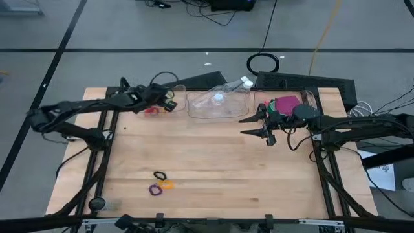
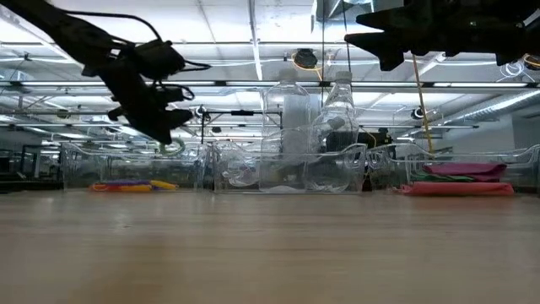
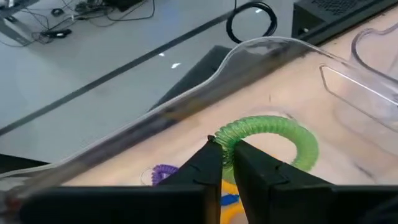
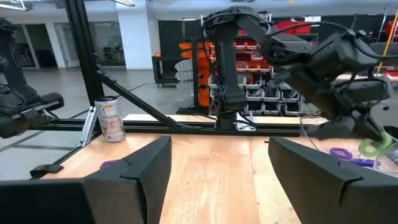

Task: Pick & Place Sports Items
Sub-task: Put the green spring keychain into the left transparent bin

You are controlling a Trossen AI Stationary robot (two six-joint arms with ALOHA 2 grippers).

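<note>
the left gripper (image 3: 227, 155) is pinched closed on a green elastic ring (image 3: 273, 134), its two dark fingers meeting on one end of the coiled loop; the left wrist view shows this grip plainly, while the high view only shows the left gripper (image 1: 169, 102) over the clear bin (image 1: 178, 90) at the far left of the counter (image 1: 207, 162). the low view adds that the ring (image 2: 172, 148) hangs in the air above that bin, not resting in it. under the gripper, the wrist view picks out a purple ring (image 3: 163, 171) and bits of orange and blue lying in the bin; the low view shows these as a flat strip of purple, orange and yellow (image 2: 131, 185) behind the clear wall. the right gripper (image 1: 255, 126) hangs with its fingers spread wide and nothing between them, just beside the far right bin (image 1: 310, 98), which holds the stacked flat pieces, pink (image 1: 286, 102) on top with green under it; the low view shows that stack (image 2: 460, 179) from the side. between the two bins a middle clear bin (image 1: 220, 107) holds clear plastic bottles (image 2: 337, 127), which stand tall in the low view. only the high view shows three rings left on the near counter: a black ring (image 1: 160, 175), an orange ring (image 1: 167, 184) and a purple ring (image 1: 154, 189), close together. the right wrist view shows a drinks can (image 4: 111, 119) at the counter's edge.
</note>
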